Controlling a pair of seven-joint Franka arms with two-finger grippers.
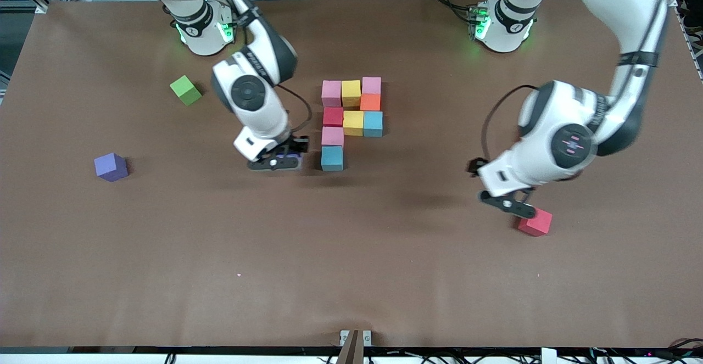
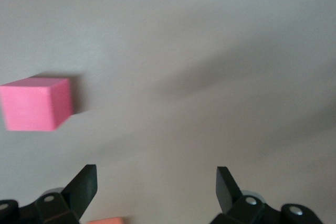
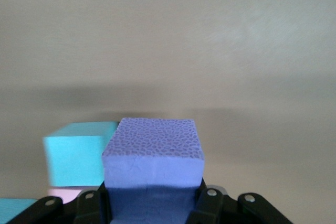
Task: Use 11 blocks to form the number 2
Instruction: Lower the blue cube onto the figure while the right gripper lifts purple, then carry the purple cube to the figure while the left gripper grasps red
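To grow the 2 [image 1: 351, 117], a purple block [image 3: 152, 153] was gripped mid-frame by the right hand [image 1: 274, 162]; the left hand [image 1: 508, 202] was spread wide near a red block [image 1: 535, 222].

No readable text, label or number shows anywhere.

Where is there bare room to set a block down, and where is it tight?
Bare: the wide stretch of table nearer the camera than every cube, and the gap between the cube cluster and the open left claw by the loose red cube. Tight: beside the cluster's nearest light blue cube, where the right claw holds a purple block.
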